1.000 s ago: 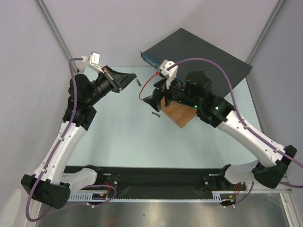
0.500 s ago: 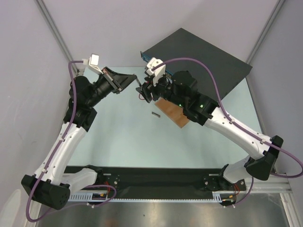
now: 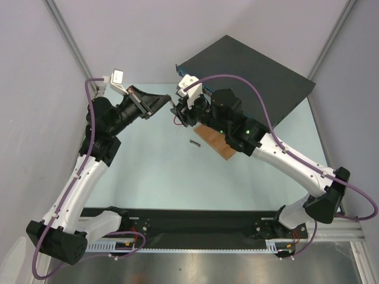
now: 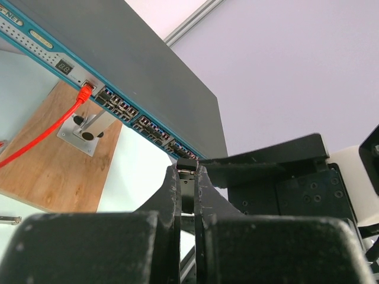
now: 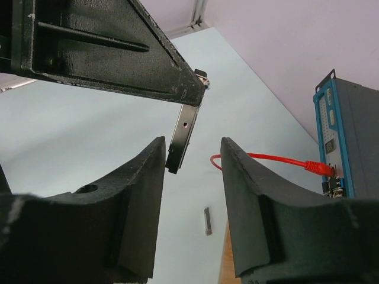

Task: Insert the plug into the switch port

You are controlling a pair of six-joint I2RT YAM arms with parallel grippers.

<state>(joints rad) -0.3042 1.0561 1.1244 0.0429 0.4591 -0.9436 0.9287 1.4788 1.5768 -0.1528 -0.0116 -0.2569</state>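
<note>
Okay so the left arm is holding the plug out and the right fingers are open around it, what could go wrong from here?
The plug hangs tilted, pinched only at its top by the left fingers. It sits off-centre between the open right fingers, so closing may twist or drop it. The red cable in the switch loops nearby and might snag.

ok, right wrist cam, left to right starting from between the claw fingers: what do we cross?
Going right: plug → small loose metal piece → red cable → switch.
</note>
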